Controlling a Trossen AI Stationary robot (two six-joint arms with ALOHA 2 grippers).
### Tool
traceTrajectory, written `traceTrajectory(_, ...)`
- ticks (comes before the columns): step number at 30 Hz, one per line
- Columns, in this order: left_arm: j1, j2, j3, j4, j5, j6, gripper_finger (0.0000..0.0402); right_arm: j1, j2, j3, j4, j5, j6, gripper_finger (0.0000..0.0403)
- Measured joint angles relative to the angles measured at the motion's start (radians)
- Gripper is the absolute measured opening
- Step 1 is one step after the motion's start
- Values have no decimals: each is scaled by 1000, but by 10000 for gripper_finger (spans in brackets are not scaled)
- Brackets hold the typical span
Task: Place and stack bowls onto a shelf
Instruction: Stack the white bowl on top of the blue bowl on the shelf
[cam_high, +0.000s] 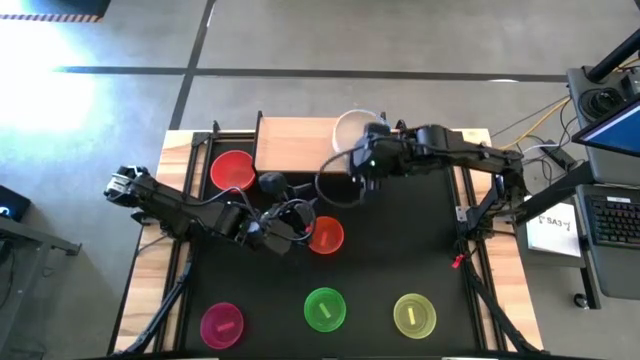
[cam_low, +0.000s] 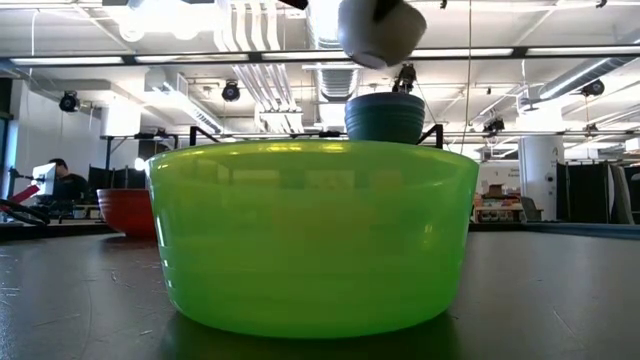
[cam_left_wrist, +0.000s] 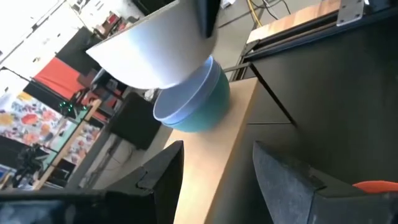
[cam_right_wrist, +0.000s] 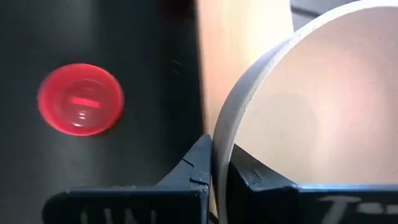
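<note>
My right gripper (cam_high: 362, 160) is shut on the white bowl (cam_high: 355, 128) and holds it in the air over the right part of the light-wood shelf (cam_high: 295, 145). Under it a blue-grey bowl (cam_left_wrist: 186, 102) sits nested in a teal bowl (cam_left_wrist: 208, 112) on the shelf board. In the low view the white bowl (cam_low: 380, 30) hangs just above that stack (cam_low: 385, 115). My left gripper (cam_high: 285, 228) is open over the black mat, beside the orange-red bowl (cam_high: 325, 235), and touches nothing. The red bowl (cam_high: 232, 170) stands on the mat left of the shelf. My right gripper pinches the white bowl's rim (cam_right_wrist: 219, 146), one finger (cam_right_wrist: 193, 168) outside the wall and the other (cam_right_wrist: 252, 174) inside. It comes from the table's right side. The bowl is lifted clear, slightly tilted, just above the stacked bowls.
The magenta bowl (cam_high: 222, 323), the green bowl (cam_high: 325, 308) and the yellow-green bowl (cam_high: 414, 314) stand in a row along the mat's near edge. The green bowl (cam_low: 310, 235) fills most of the low view. The shelf's left half (cam_high: 285, 140) is bare board.
</note>
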Motion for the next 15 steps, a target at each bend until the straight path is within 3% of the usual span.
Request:
traceTrajectory(8,0,0,-1,-11,0,-21,176,-177,0,-31,-15,-9,6,9)
traceTrajectory(15,0,-1,-1,-42,0,-27,176,-252,15,-46,18,-81,-1,9)
